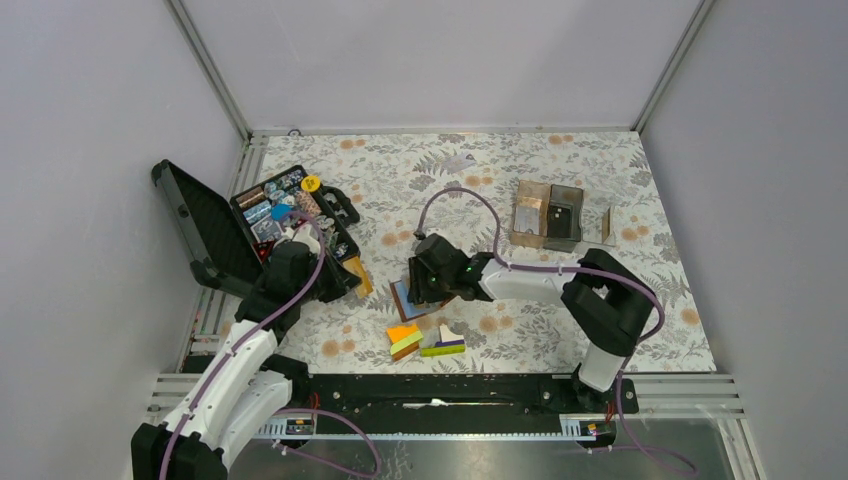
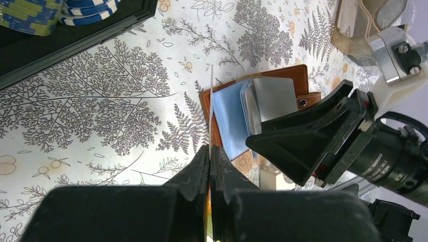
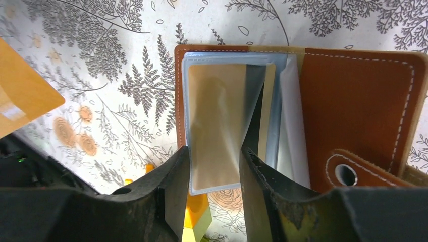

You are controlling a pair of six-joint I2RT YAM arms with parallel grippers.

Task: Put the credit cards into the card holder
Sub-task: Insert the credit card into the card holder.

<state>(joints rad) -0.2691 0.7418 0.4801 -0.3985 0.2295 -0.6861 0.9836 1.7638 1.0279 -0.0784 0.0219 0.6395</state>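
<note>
Far left: black tool case [image 1: 215, 225] is seen with its lid open at the table edge, with blue and yellow-green poker chips [image 2: 48, 12] stacked inside.

Just right of the case, the left gripper [image 2: 210, 151] is seen with its jaws pressed together on a tan card [image 1: 358, 275]. In the left wrist view the card is held edge-on as a thin upright line. It is held off the floral tablecloth [image 1: 420, 180], left of the card holder and apart from it.

Centre: the card holder [image 3: 353, 101] is laid open and flat on the cloth, brown leather with white stitching, its snap tab [image 3: 348, 171] at the lower right. Clear sleeves [image 3: 282, 116] are fanned out from its left half. A sleeved card [image 3: 217, 116], tan, is seen inside the front sleeve; a dark card [image 3: 255, 111] is seen edge-on behind it.

The right gripper [image 3: 215, 154] is positioned over the holder's left half. Its jaws are apart, one finger at each side of the front sleeve's lower part, and the sleeve is visible in the gap. Whether the sleeve is pressed by the fingers cannot be told.

Just in front of the holder, coloured blocks [image 1: 425, 340] (orange, green, purple) are grouped on the cloth.

Far right: the compartment boxes [image 1: 547, 213], one tan and one dark, are placed side by side, well apart from the holder.
</note>
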